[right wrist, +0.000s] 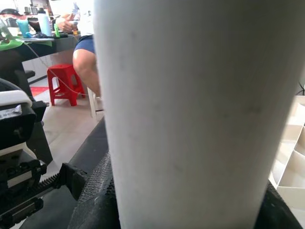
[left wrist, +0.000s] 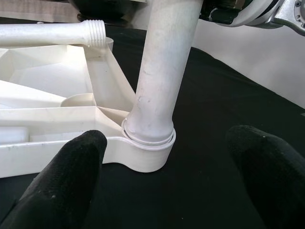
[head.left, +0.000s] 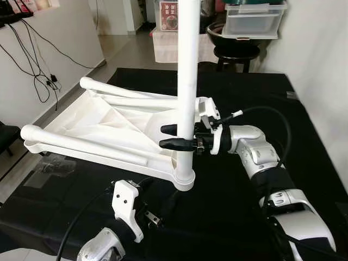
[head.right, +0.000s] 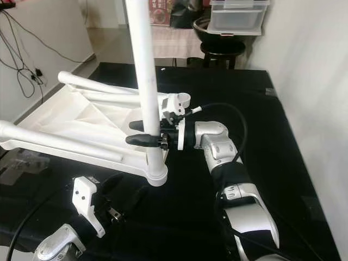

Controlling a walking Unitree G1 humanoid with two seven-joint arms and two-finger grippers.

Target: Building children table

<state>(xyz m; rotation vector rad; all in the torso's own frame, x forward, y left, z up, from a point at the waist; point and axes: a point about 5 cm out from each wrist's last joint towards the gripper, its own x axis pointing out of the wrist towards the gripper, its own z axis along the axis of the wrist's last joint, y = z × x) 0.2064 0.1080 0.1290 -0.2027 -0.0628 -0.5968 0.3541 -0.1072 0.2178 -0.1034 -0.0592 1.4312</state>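
The right gripper (head.left: 169, 136) clamps the upright white table leg (head.left: 187, 81), seated in the upturned tabletop's corner socket (left wrist: 145, 152) below; the left gripper (left wrist: 167, 181) spreads wide before that socket. If the leg tilts, it may jam crooked.

Upright table leg (head.left: 188, 81) runs past the top edge; person (right wrist: 86, 52) partly hidden behind it.
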